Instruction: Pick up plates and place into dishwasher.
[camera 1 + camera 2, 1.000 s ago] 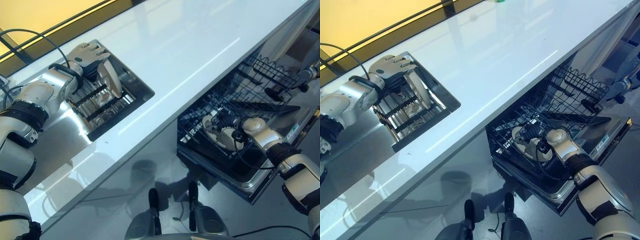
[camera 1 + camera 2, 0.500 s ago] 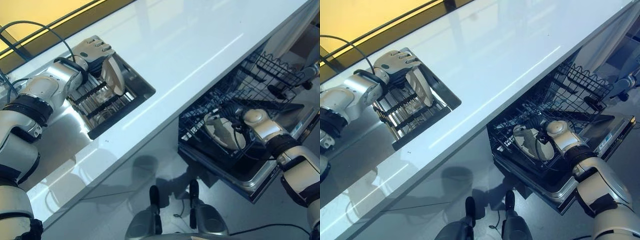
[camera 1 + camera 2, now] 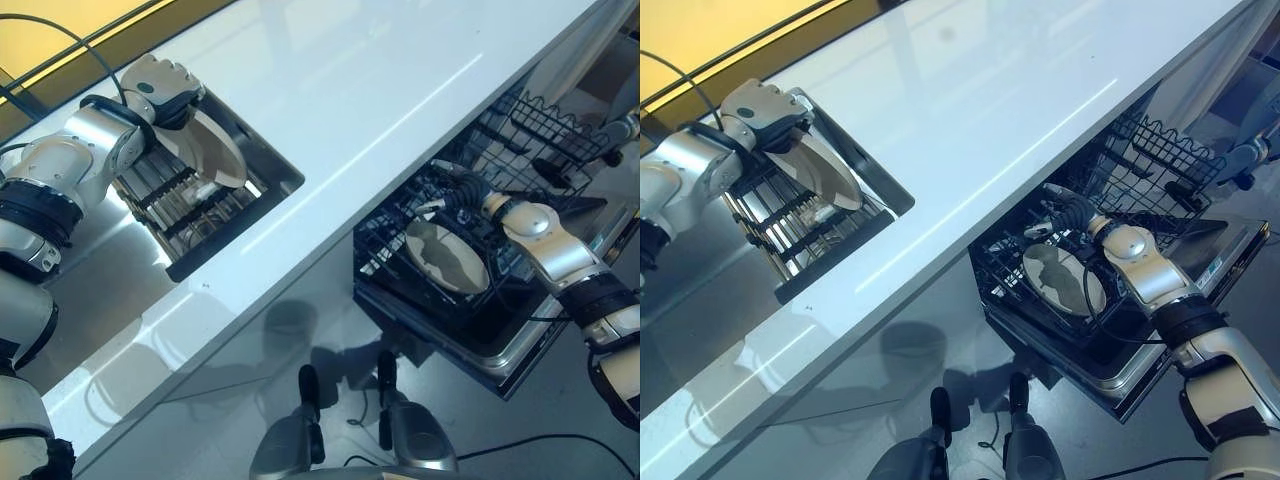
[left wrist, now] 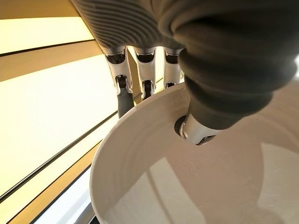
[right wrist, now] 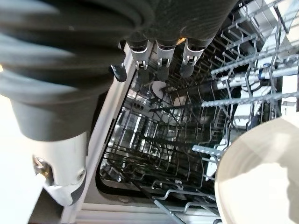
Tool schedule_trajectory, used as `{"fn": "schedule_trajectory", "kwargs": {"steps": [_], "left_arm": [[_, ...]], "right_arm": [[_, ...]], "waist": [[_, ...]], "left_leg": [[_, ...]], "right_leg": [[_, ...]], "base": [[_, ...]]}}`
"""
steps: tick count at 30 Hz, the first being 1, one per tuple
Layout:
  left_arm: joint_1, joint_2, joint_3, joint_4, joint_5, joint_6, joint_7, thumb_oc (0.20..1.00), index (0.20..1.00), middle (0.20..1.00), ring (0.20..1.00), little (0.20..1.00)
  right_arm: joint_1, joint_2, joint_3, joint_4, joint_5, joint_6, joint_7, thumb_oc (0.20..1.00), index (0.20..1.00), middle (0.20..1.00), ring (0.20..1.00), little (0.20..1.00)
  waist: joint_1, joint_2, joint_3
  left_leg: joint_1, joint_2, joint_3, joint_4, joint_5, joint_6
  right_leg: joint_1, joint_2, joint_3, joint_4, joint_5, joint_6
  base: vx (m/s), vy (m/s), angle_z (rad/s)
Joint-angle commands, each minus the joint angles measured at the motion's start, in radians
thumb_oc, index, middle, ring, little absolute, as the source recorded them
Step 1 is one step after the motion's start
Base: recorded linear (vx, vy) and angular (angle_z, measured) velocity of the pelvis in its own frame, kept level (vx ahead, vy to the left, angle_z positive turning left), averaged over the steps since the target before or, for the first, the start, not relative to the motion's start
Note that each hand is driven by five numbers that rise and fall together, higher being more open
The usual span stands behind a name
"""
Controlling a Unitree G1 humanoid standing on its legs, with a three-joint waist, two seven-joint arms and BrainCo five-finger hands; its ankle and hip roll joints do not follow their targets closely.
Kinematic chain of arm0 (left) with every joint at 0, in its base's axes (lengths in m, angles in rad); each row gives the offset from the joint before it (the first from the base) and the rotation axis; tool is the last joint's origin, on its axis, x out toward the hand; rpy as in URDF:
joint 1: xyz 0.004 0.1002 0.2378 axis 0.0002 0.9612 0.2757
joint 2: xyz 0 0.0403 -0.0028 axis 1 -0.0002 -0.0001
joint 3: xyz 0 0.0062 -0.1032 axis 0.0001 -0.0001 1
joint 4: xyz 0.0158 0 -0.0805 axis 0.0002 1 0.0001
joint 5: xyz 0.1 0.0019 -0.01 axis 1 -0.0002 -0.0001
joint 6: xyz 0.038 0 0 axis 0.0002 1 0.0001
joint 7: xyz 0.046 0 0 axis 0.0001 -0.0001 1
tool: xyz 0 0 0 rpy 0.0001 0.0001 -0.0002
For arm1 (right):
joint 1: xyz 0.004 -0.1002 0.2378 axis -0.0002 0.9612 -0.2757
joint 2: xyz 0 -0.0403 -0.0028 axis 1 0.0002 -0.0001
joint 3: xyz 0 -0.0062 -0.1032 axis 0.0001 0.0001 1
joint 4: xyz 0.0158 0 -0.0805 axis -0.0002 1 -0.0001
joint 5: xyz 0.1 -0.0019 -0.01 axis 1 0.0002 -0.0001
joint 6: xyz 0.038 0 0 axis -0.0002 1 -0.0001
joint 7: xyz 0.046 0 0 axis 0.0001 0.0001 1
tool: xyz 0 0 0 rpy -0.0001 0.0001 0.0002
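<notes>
Still in the rack, plate (image 3: pixel 212 150) in left hand (image 3: pixel 165 88).

Your two head views look down on the table (image 3: pixel 380 90), sharing it. Each wrist view looks along its own hand, very near.

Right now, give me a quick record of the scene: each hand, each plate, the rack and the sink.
left hand: shut on a plate, thumb on its face, fingers behind the rim
held plate: tilted, still in the sink rack
sink: sunk in the white counter, with a black rack inside
right hand: open, above the dishwasher rack, holding nothing
dishwasher rack: pulled out below the counter edge
racked plate: lying in the dishwasher rack, apart from the right hand
</notes>
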Motion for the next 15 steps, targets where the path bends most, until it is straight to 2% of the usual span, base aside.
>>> {"fn": "schedule_trajectory", "kwargs": {"steps": [1,7,9,11,15], "left_arm": [[0.020,0.056,0.077,0.013,-0.011,0.007,0.031,0.200,0.200,0.200,0.200,0.200],[0.073,0.078,0.107,-0.009,-0.030,-0.004,0.018,0.200,0.200,0.200,0.200,0.200],[0.086,0.083,0.120,-0.015,-0.086,0.000,0.053,0.200,0.200,0.200,0.200,0.200],[0.113,0.089,0.157,-0.028,-0.175,-0.002,0.132,0.200,0.200,0.200,0.200,0.200],[0.211,0.078,0.309,-0.064,-0.311,-0.063,0.262,0.200,0.200,0.200,0.200,0.200]], "right_arm": [[0.044,-0.051,-0.080,-0.113,0.009,-0.091,-0.022,1.000,1.000,1.000,1.000,1.000],[0.116,-0.049,-0.142,-0.186,-0.018,-0.123,-0.041,1.000,1.000,1.000,1.000,1.000],[0.120,-0.051,-0.153,-0.201,-0.019,-0.153,-0.066,1.000,1.000,1.000,1.000,1.000],[0.131,-0.052,-0.173,-0.233,-0.002,-0.191,-0.081,1.000,1.000,1.000,1.000,1.000],[0.179,-0.013,-0.223,-0.317,-0.011,-0.243,-0.085,1.000,1.000,1.000,1.000,1.000]], "waist": [[-0.028,-0.037,-0.028],[-0.034,-0.032,-0.056],[-0.032,-0.033,-0.068],[-0.028,-0.034,-0.085],[-0.013,-0.035,-0.118]], "left_leg": [[0.027,-0.050,0.018,0.007,-0.108,0.009],[0.063,-0.045,0.026,0.007,-0.118,0.012],[0.072,-0.044,0.025,0.007,-0.122,0.012],[0.083,-0.042,0.024,0.007,-0.126,0.012],[0.102,-0.038,0.024,0.007,-0.133,0.013]], "right_leg": [[0.028,-0.038,0.004,0.018,-0.089,0.084],[0.066,-0.033,0.007,0.019,-0.102,0.081],[0.078,-0.031,0.007,0.018,-0.107,0.082],[0.092,-0.030,0.007,0.018,-0.114,0.082],[0.119,-0.029,0.002,0.016,-0.127,0.081]], "base": [[0.04,0.010,-0.01],[0.03,-0.002,-0.02],[0.03,-0.025,-0.06],[0.05,-0.045,-0.03],[0.07,-0.051,0.01]]}}
